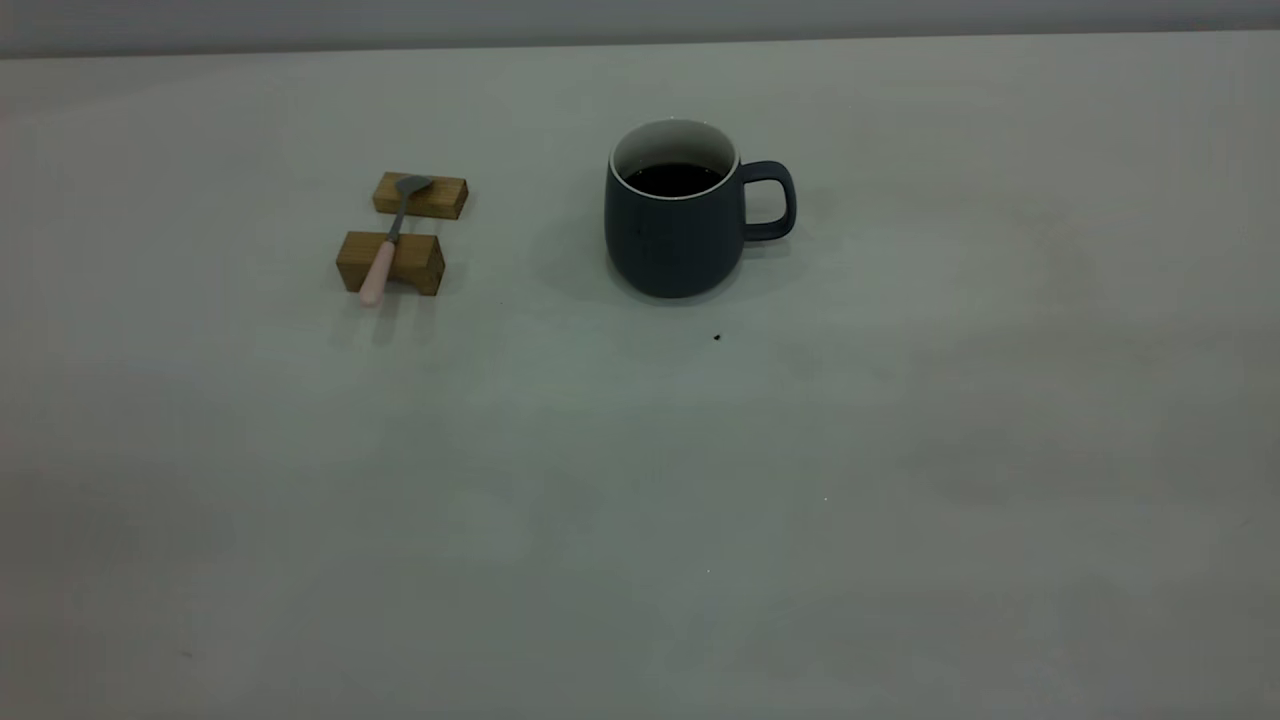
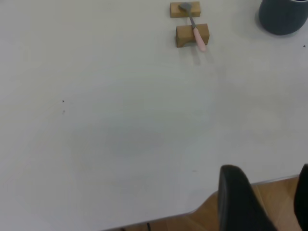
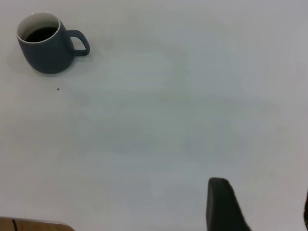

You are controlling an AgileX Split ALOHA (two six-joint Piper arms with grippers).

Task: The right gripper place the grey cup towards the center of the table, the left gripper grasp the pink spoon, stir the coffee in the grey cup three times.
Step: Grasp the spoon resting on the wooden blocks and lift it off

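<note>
The grey cup stands upright on the table a little right of the middle, handle to the right, with dark coffee inside. The pink spoon lies across two wooden blocks to the cup's left, bowl on the far block. Neither arm appears in the exterior view. In the left wrist view, the left gripper hangs open over the table's near edge, far from the spoon and cup. The right gripper is open and empty, well away from the cup.
A small dark speck lies just in front of the cup. The table's edge and a wooden floor show beneath the left gripper. Wide bare table surface stretches in front of and to the right of the cup.
</note>
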